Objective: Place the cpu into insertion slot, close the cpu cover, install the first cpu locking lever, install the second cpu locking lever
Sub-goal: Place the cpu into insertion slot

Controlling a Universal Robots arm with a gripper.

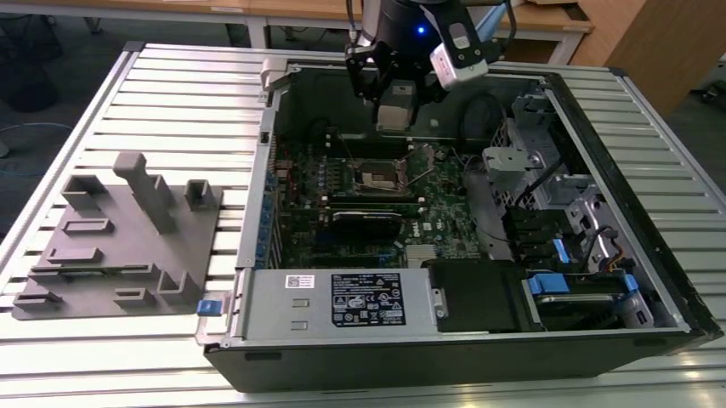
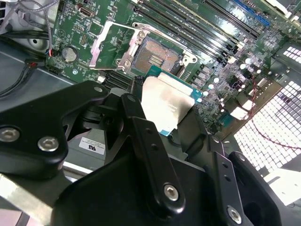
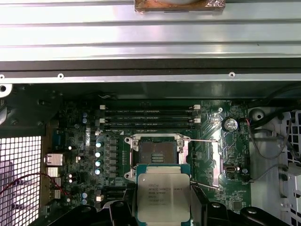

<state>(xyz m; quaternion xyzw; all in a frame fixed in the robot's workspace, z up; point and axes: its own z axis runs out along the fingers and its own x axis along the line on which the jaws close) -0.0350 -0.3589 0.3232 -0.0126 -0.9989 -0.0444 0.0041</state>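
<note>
Exterior view: the arm is reaching down into the open computer case [image 1: 477,340], which is lying on the slatted surface [image 1: 170,76]. The hand [image 1: 395,106] is hanging over the far part of the motherboard [image 1: 443,200] and is gripping the cpu [image 1: 395,117], which is sitting up in the air, off the board. The insertion slot [image 1: 378,174] is lying at about 6 o'clock from the hand, apart from it. A black card [image 1: 365,223] is lying further along at 6 o'clock, and a grey fixture block [image 1: 114,238] is sitting outside the case at about 8 o'clock.

Second wrist view: the hand [image 2: 167,117] is clamping the cpu [image 2: 167,103] by two opposite edges, silvery top facing the camera, with black fingers [image 2: 141,122] pressing on either side. The insertion slot [image 2: 157,55] is showing just past the chip's far edge, uncovered, dark contact field exposed. The cpu cover [image 2: 96,47] is standing swung open beside the slot.

First wrist view: the cpu [image 3: 163,195] is sitting between the fingers [image 3: 123,209], not touching the board. The insertion slot [image 3: 156,153] is lying just beyond the chip's far edge, roughly lined up with it. Long memory slots [image 3: 148,120] are running across behind the socket.
</note>
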